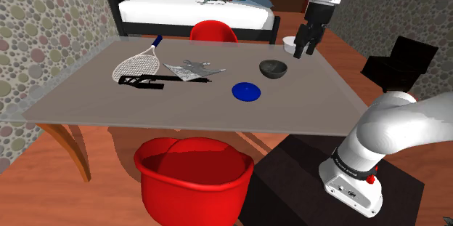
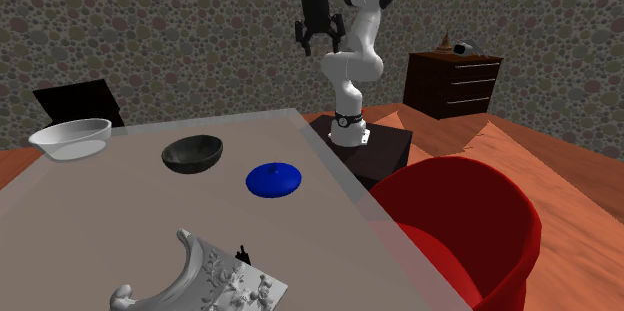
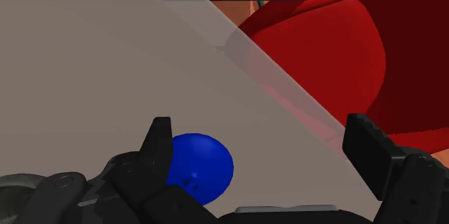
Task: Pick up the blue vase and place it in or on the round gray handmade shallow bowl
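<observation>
The blue vase (image 1: 247, 91) (image 2: 274, 179) looks like a low, flat blue dome lying on the grey table (image 1: 87, 94). Close beside it stands the round dark grey bowl (image 1: 273, 69) (image 2: 192, 152), apart from the vase and holding nothing. My black gripper (image 1: 303, 46) (image 2: 320, 44) hangs open and empty well above the table, over its edge nearest the arm's stand. In the wrist view the vase (image 3: 201, 166) shows far below, partly behind one finger of the gripper (image 3: 257, 125).
A white bowl (image 1: 290, 43) (image 2: 70, 138) sits past the grey bowl. A racket (image 1: 138, 63), a silvery ornate piece (image 1: 190, 70) (image 2: 215, 279) and a black item (image 1: 149, 81) lie further along. Red seats (image 1: 192, 177) (image 2: 460, 224) flank the table.
</observation>
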Controlling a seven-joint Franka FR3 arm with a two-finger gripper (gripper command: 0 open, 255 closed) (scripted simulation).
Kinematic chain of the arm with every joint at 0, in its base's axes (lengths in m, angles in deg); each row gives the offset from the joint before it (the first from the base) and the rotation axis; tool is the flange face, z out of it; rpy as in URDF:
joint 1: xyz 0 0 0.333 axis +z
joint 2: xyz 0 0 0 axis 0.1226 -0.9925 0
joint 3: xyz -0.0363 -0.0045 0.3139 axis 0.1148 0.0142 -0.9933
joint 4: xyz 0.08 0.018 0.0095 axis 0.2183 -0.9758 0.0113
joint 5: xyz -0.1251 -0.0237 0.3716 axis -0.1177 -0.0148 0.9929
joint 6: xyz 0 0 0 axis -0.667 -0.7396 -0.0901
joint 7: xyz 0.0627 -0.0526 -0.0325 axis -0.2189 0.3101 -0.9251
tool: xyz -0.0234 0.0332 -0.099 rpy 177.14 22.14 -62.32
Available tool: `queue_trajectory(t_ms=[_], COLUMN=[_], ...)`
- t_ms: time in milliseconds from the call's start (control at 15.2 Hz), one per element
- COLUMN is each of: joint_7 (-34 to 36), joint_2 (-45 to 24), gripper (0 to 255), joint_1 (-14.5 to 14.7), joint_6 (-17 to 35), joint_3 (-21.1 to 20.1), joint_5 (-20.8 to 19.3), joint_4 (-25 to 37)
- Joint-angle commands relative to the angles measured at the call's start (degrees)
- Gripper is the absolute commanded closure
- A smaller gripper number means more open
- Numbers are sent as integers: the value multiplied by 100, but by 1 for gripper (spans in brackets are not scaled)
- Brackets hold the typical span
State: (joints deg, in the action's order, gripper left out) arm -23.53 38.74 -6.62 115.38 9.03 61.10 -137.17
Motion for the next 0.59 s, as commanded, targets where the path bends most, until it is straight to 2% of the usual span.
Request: queue_trajectory(t_ms=[0,528], joint_7=[0,-97], joint_2=[0,-1319], gripper=[0,0], joint_1=[0,24], joint_6=[0,1567], joint_3=[0,-183], joint_5=[0,-228], joint_4=[0,-192])
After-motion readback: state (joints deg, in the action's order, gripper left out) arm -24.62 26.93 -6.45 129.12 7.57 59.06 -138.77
